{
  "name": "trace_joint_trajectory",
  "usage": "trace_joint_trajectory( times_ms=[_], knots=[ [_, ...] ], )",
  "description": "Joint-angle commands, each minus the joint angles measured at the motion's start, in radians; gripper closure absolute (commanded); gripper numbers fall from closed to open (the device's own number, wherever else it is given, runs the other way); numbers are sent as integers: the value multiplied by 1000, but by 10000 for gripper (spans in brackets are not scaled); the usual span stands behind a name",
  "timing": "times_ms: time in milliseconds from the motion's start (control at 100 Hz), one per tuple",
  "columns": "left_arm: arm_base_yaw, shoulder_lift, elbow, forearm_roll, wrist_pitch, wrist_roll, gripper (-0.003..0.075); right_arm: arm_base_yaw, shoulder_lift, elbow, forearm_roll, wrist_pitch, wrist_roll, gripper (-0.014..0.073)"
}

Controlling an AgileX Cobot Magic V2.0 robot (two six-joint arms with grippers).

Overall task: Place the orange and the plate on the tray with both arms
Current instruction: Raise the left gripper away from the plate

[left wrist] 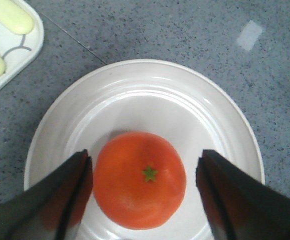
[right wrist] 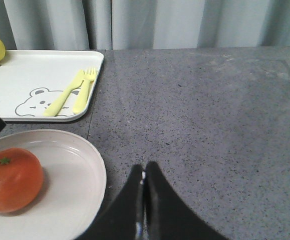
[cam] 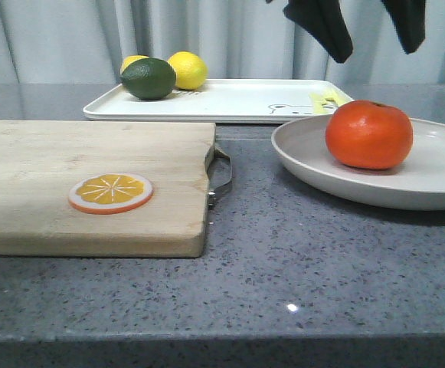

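Observation:
The orange (cam: 369,134) rests on the left part of the off-white plate (cam: 436,184), which sits on the grey counter in front of the tray's right end. The white tray (cam: 230,100) lies behind, with a bear drawing. My left gripper (cam: 379,54) hangs open well above the orange. In the left wrist view its fingers (left wrist: 145,152) straddle the orange (left wrist: 140,180) without touching it. My right gripper (right wrist: 145,167) is shut and empty over bare counter just beside the plate's rim (right wrist: 75,185); it does not show in the front view.
A wooden cutting board (cam: 92,184) with a metal handle and an orange slice (cam: 111,192) fills the left. A lime (cam: 148,78) and lemons (cam: 188,69) occupy the tray's left end. A yellow fork and spoon (right wrist: 72,95) lie at its right end.

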Motion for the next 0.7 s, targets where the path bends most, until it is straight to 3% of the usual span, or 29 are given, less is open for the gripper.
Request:
trace_joint_trajectory(
  times_ms=[0,690],
  knots=[
    [2,-96,-36,-12,-23,0,389,-4,11,-34,-9,-68,-5,650],
    [2,-209,-32,57,-24,7,396,-3,11,-34,-9,-70,-5,650]
  ],
)
